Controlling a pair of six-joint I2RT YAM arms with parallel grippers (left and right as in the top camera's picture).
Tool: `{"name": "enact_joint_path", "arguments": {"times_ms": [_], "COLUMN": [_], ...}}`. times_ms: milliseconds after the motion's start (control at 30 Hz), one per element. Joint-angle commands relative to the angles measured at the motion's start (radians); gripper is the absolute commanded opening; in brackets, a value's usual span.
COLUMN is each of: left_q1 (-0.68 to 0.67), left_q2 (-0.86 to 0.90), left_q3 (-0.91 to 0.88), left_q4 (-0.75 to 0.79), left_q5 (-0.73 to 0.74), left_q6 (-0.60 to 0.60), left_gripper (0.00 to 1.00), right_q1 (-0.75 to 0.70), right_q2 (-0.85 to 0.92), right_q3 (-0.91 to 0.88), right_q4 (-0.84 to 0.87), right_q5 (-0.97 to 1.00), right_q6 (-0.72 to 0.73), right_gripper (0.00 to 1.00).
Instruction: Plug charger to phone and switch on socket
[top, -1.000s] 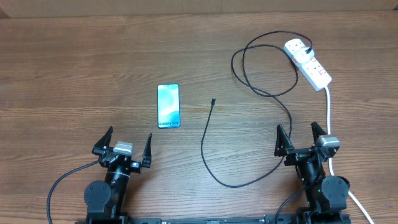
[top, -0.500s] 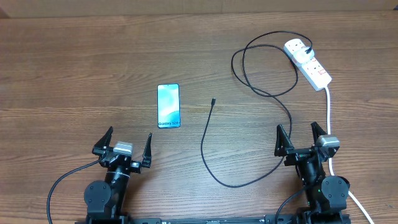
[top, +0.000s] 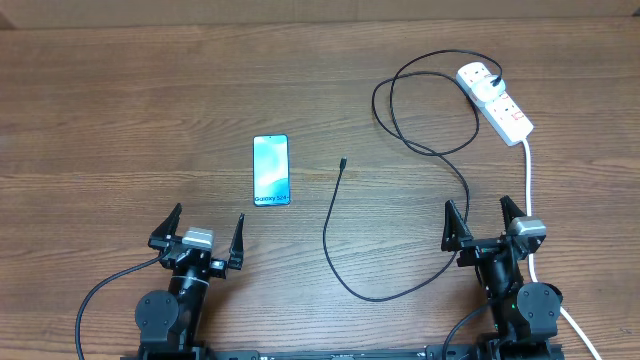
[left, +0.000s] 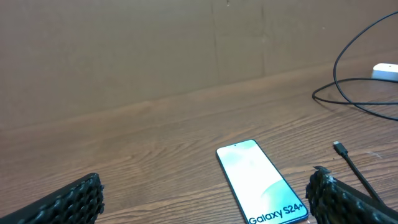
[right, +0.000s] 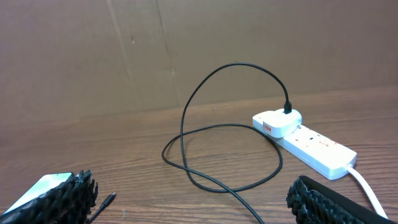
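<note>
The phone (top: 271, 170) lies flat on the table, cyan screen up, and shows in the left wrist view (left: 261, 180). The black charger cable (top: 331, 215) runs from its tiny connector (top: 343, 161) in loops to a plug in the white socket strip (top: 495, 100). The cable loop (right: 217, 149) and socket (right: 311, 144) show in the right wrist view. My left gripper (top: 198, 232) is open and empty near the front edge, below the phone. My right gripper (top: 486, 221) is open and empty, below the socket.
The socket's thick white cord (top: 528, 175) runs down past my right gripper to the front right. A brown cardboard wall (left: 155, 43) stands behind the wooden table (top: 120, 120).
</note>
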Motion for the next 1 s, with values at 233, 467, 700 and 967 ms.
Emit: {"name": "enact_joint_path", "arguments": {"times_ms": [233, 467, 700, 967], "left_q1": [0.005, 0.005, 0.005, 0.005], "left_q2": [-0.008, -0.008, 0.064, 0.394], "left_q3": [-0.004, 0.007, 0.122, 0.419], "left_q4": [-0.001, -0.002, -0.015, -0.111], "left_q5": [-0.010, -0.009, 0.000, 0.080], "left_q6": [0.018, 0.000, -0.042, -0.042], "left_gripper": [1.00, 1.00, 1.00, 1.00], "right_q1": [0.004, 0.004, 0.004, 0.004], "right_q2": [-0.008, -0.008, -0.008, -0.008], "right_q3": [-0.011, -0.011, -0.011, -0.011], "right_q4": [0.002, 0.002, 0.002, 0.002], "right_q5": [0.013, 0.013, 0.013, 0.013], "right_q6": [-0.001, 0.000, -0.001, -0.001], "right_gripper": [1.00, 1.00, 1.00, 1.00]}}
